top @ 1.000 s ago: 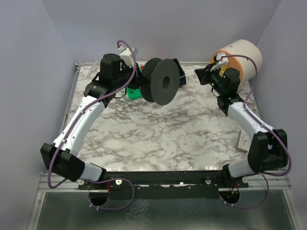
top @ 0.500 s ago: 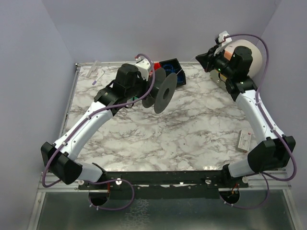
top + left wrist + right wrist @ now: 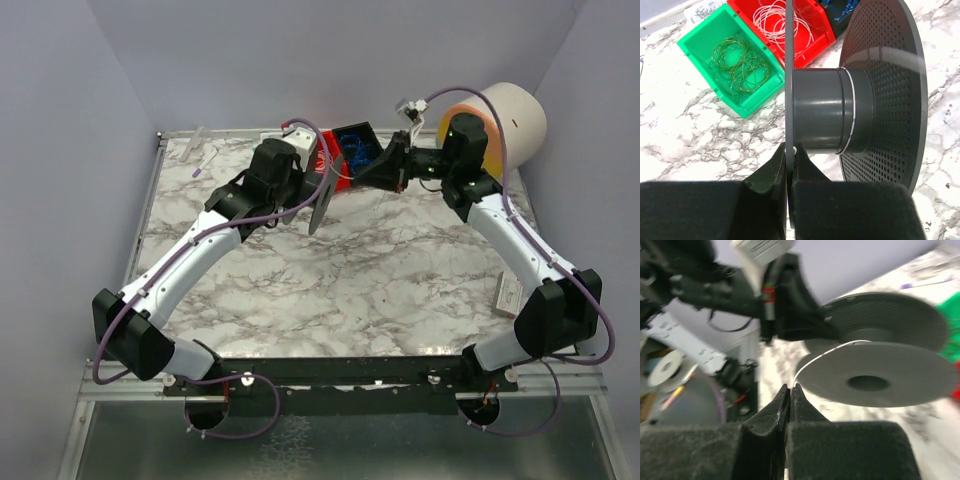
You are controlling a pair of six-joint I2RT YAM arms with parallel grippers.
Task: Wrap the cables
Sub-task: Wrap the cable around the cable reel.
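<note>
Wrapping looks barely started: left gripper (image 3: 789, 155) is pinching the dark grey spool (image 3: 825, 117) by its flange, right gripper (image 3: 790, 390) is pinching a whitish cable (image 3: 807, 361) running ahead to the hub, while green cables (image 3: 740, 62) and whitish coils (image 3: 771, 22) are lying loose in bins beyond the left fingers.

The spool (image 3: 825, 117) sits over the far middle of the table (image 3: 380, 280), one flange between my left fingers (image 3: 781, 162). Just right of it, my right fingers (image 3: 786, 399) meet on a cable (image 3: 810, 357) running to the spool's core. Behind the spool three bins stand side by side at the far edge: left bin (image 3: 692, 52), middle bin (image 3: 812, 50), right bin (image 3: 352, 128), with coils (image 3: 740, 62) in each. A roll (image 3: 510, 115) fills the far right corner; a small box (image 3: 508, 295) lies at the right edge.
</note>
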